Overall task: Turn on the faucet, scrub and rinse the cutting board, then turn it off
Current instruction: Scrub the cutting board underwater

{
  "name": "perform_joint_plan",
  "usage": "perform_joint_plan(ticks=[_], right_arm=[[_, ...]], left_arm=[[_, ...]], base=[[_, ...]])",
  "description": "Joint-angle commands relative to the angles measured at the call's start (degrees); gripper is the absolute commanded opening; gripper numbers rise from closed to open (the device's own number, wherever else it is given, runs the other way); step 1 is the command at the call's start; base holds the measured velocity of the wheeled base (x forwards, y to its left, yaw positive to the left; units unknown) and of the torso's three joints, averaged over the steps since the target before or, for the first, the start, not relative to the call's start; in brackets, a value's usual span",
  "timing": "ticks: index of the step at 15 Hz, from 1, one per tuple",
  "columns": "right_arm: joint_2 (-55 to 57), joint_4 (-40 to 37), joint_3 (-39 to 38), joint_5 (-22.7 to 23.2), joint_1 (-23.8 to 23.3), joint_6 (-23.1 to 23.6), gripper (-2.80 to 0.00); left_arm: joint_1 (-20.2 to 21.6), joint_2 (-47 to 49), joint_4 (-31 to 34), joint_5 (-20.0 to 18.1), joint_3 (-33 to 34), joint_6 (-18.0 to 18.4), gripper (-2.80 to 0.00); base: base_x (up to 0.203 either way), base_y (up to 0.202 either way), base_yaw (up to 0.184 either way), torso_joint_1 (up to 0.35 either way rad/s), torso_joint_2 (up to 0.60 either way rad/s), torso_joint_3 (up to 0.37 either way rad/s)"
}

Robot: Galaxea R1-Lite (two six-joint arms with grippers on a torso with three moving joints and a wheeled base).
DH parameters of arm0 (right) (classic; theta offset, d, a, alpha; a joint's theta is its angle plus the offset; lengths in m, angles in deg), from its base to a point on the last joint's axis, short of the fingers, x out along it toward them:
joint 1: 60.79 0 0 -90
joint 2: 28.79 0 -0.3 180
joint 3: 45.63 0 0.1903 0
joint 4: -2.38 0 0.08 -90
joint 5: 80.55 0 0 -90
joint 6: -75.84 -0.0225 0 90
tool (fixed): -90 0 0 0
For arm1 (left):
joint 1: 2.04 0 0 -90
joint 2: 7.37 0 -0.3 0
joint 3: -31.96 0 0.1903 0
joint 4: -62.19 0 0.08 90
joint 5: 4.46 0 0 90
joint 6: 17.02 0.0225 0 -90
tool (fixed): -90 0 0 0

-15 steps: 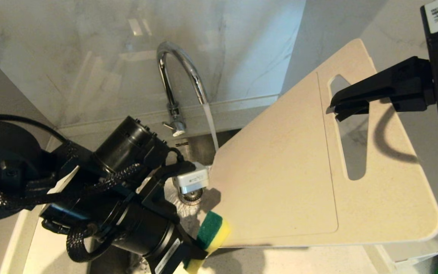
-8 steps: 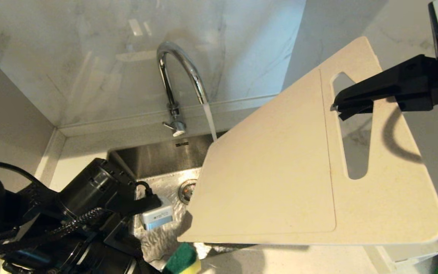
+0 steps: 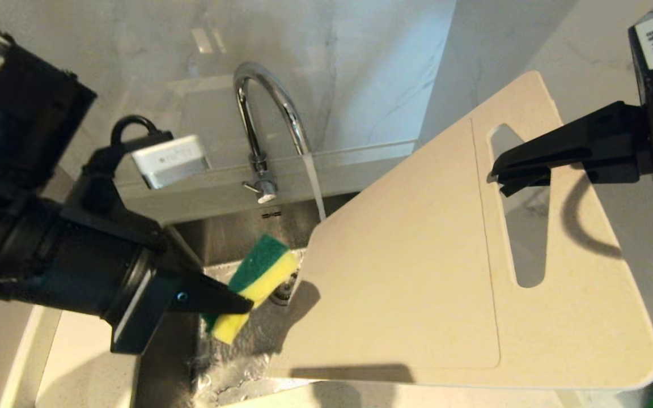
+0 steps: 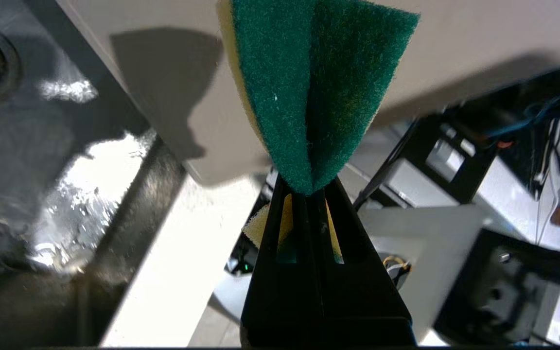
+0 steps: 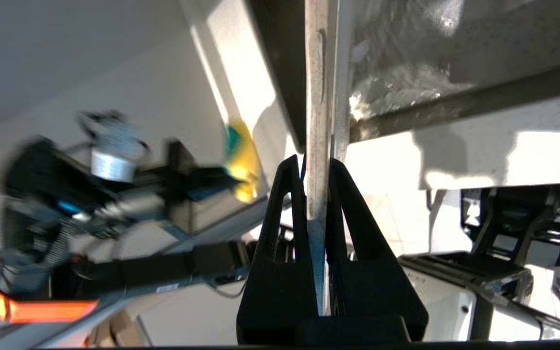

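Sink [image 3: 236, 238] as landmark. Cutting board [image 3: 417, 272] held tilted over it, right gripper [image 3: 499, 173] jaws clamped at its slot end, low corner under faucet [image 3: 264, 113] stream. Left gripper [image 3: 230, 303] jaws pinch sponge [image 3: 258, 269] just beside that wet corner, likely poised to scrub.

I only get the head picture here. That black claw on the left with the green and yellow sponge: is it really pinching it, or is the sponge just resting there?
Observer: Pinching it. In the left wrist view the left gripper is shut on the sponge, which fans out beyond the fingertips.
Operator: And the claw on the right, how does it hold the board?
Observer: The right wrist view shows the cutting board edge-on, clamped in the right gripper.
Operator: Anything wet under there?
Observer: Yes, the left wrist view shows water glistening on the sink floor below the board's corner.
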State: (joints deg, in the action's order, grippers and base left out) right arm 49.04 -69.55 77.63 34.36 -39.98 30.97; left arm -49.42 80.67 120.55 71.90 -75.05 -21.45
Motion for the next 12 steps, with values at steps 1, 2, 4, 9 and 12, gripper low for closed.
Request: perform_joint_plan(ticks=[1,2,4,9,12], right_arm=[[-0.2,-0.2,-0.1,0.7,0.0,-0.2,-2.8],[-0.2,-0.2,-0.1,0.7,0.0,-0.1,-2.8],[-0.3,-0.3,-0.2,0.9,0.1,-0.1,-2.8],[-0.8,-0.2,-0.3,0.9,0.0,0.1,-2.8],[-0.8,-0.1,-0.1,1.1,0.1,0.1,-2.8]], left_arm=[[0.0,3.0,1.6,-0.1,-7.1,-0.1,-2.8],[-0.1,5.1,1.7,-0.2,-8.2,-0.2,-2.8],[-0.1,8.9,1.3,-0.4,-9.9,-0.9,-2.8],[-0.2,15.5,0.0,-4.1,-11.4,-2.5,-2.8],[-0.3,17.5,-1.6,-4.3,-11.1,-2.4,-2.8]], base=[[0.0,0.0,0.0,0.0,0.0,0.0],[0.0,0.0,0.0,0.0,0.0,0.0],[0.0,0.0,0.0,0.0,0.0,0.0],[0.0,0.0,0.0,0.0,0.0,0.0],[0.0,0.0,0.0,0.0,0.0,0.0]])
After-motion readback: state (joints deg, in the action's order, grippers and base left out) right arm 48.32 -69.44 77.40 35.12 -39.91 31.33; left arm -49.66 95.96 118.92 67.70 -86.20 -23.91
